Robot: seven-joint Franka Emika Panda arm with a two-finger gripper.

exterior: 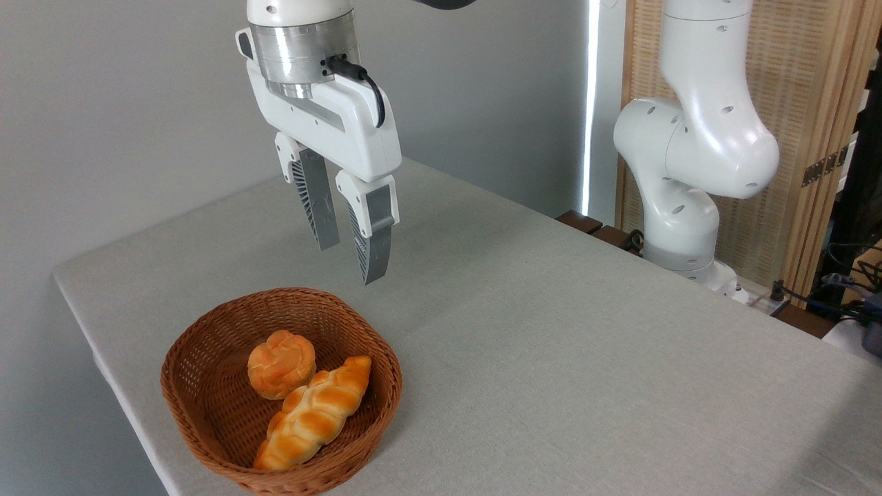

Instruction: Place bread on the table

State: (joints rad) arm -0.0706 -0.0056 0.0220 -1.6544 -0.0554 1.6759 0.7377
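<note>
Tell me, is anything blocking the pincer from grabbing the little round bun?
Nothing visible is. The pincer hangs open above the basket, with clear air down to the bun. The braided loaf lies against the bun's front right side, so that side is crowded.

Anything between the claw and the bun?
Nothing: the camera view shows only open air between the open claw and the bun in the basket.
</note>
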